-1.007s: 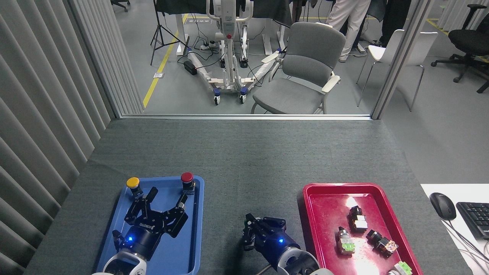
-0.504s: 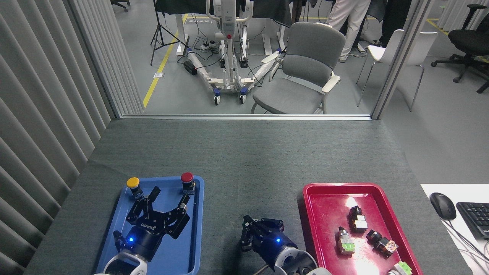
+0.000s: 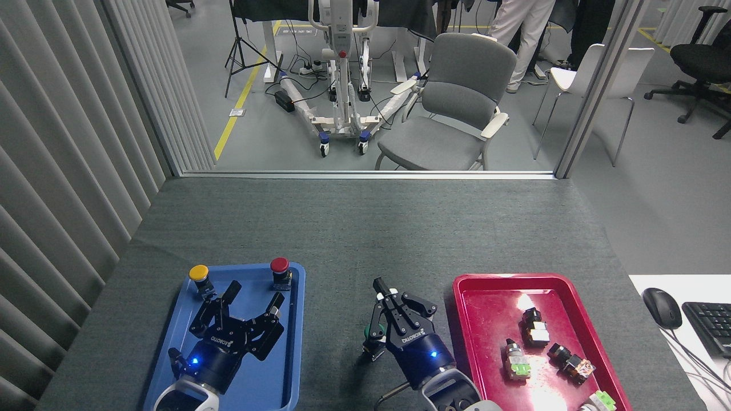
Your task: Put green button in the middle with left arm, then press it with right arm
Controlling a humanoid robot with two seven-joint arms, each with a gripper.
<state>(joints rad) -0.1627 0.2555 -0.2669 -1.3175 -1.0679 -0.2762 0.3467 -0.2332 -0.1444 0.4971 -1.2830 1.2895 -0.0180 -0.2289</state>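
Fingers first: your right arm's black three-finger gripper (image 3: pixel 394 305) has its fingers drawn together, tips forward, holding nothing you can see. Your left arm's black three-finger gripper (image 3: pixel 246 302) on the white wrist has fingers spread apart and empty, over the blue plastic tray (image 3: pixel 288 365).

The small green-capped push-button (image 3: pixel 368 334) sits on the bare dark grey felt mat (image 3: pixel 354 228) between the blue tray and the red plastic tray (image 3: pixel 485 285), so it looks already in the middle. It lies just left of the right gripper's finger bases in the picture; can't tell whether the two are touching or apart. The fingertips sit beyond the button, farther from you.

Right arm is far nearer; the left is well apart. The button is mostly hidden: green cap up and farther, dark body nearer you. Long axis seems tilted, can't confirm. Judgement: pressing means bringing the tips back and left onto the cap.
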